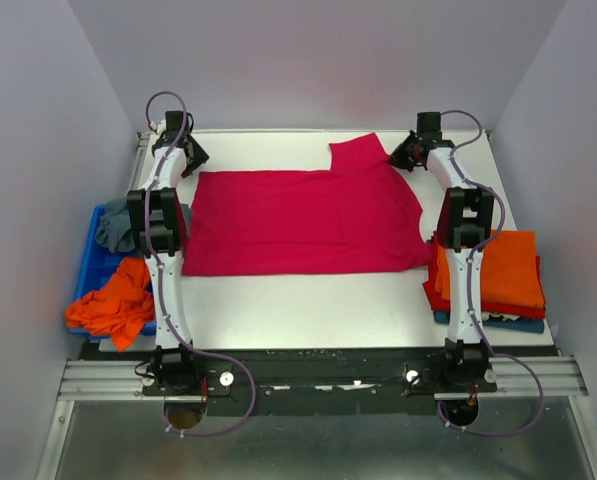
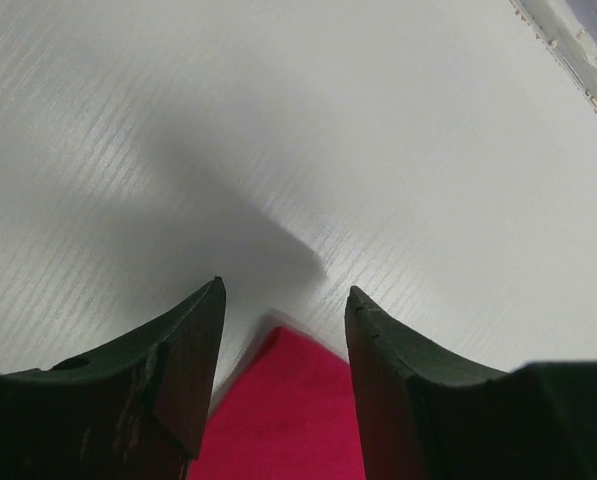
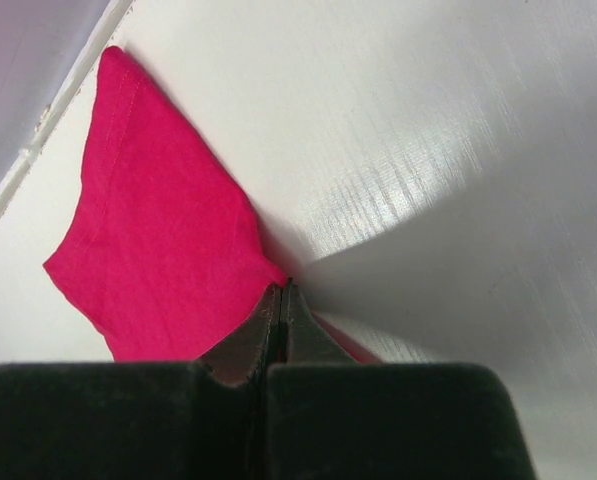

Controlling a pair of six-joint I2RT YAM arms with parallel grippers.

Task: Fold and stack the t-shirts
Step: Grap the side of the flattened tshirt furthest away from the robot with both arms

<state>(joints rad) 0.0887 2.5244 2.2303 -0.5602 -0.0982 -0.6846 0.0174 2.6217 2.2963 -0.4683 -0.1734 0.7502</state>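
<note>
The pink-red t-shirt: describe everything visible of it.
The pink-red t-shirt looks like soft, plain knit cloth. It lies spread nearly flat on the white table, with one sleeve jutting out at its far right corner. The right end effector is shut on the fabric beside that sleeve. The left end effector is open over the far left corner.
</note>
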